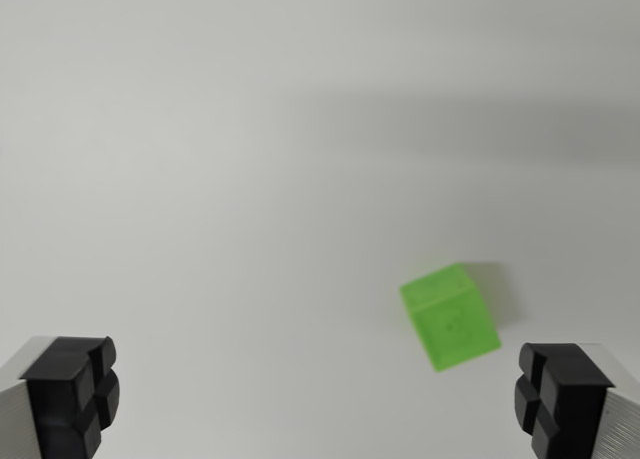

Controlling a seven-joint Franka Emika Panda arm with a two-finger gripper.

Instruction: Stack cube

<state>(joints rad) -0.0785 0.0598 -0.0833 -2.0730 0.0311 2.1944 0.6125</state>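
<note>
cube (451, 317) sits on the white table (200, 179), green and a little blurred, low in the frame and toward the wrist view's right. it rests flat on the surface but is turned at an angle, so one corner points down toward the camera and two faces show: a lighter top and a brighter front with a faint mark on it that is too soft to read. a pale shadow lies just beside it on the wrist view's right. the gripper (315, 399) is spread wide, its two black fingertips at the bottom corners of the frame, one (75, 394) on the wrist view's left and one (560, 394) on the wrist view's right, each on a grey body. nothing is between them. the cube lies above the gap between the tips, near the right one but not touching it. a broad dim shadow band crosses the table higher up.
</note>
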